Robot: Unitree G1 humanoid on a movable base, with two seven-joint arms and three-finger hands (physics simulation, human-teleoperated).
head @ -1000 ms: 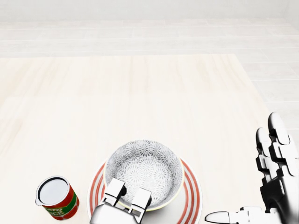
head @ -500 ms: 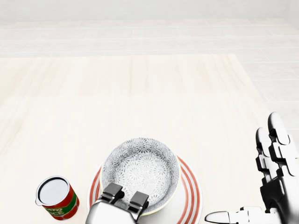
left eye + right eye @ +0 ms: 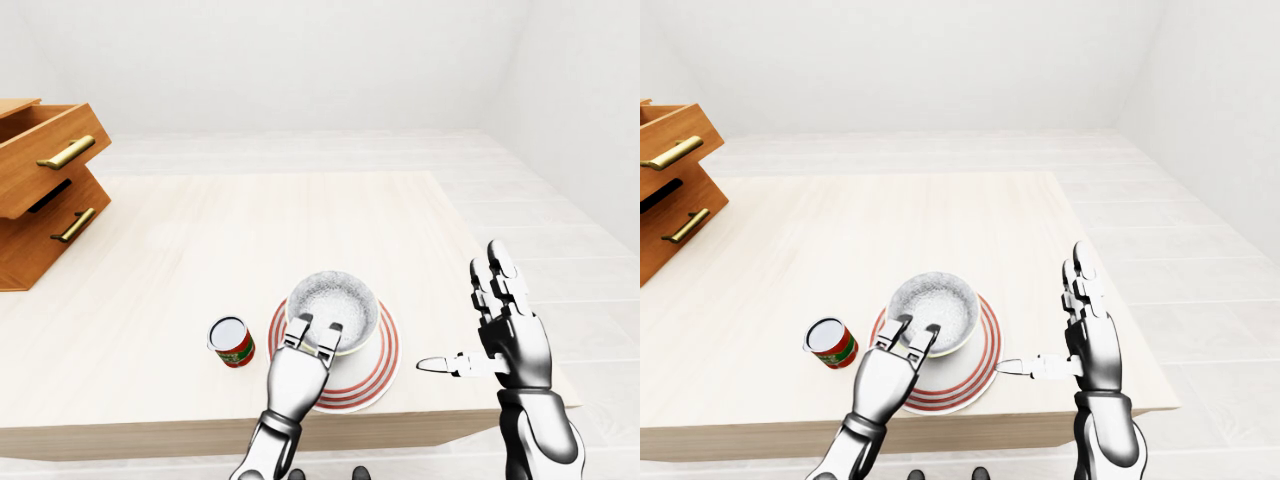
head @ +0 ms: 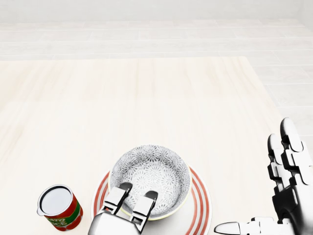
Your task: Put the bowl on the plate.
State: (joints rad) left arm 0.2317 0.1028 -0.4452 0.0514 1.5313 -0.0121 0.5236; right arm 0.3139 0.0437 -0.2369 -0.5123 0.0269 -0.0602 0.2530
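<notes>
Okay so the bowl (image 4: 149, 178) sits on the plate (image 4: 201, 203) under the fingertips of the left hand (image 4: 122, 215), grip unclear with its thumb hidden, right hand (image 3: 512, 340) spread wide off to the right.

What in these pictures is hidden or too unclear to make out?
- Left hand: its thumb shows in no view, hidden under the hand and the bowl's near rim, so the grip is unclear.
- Plate: in the head view, its near edge is covered by that hand and cut off at the bottom.
- Can: label wording too small.
- Drawer chest: cut by the left-eye view's left edge.
</notes>
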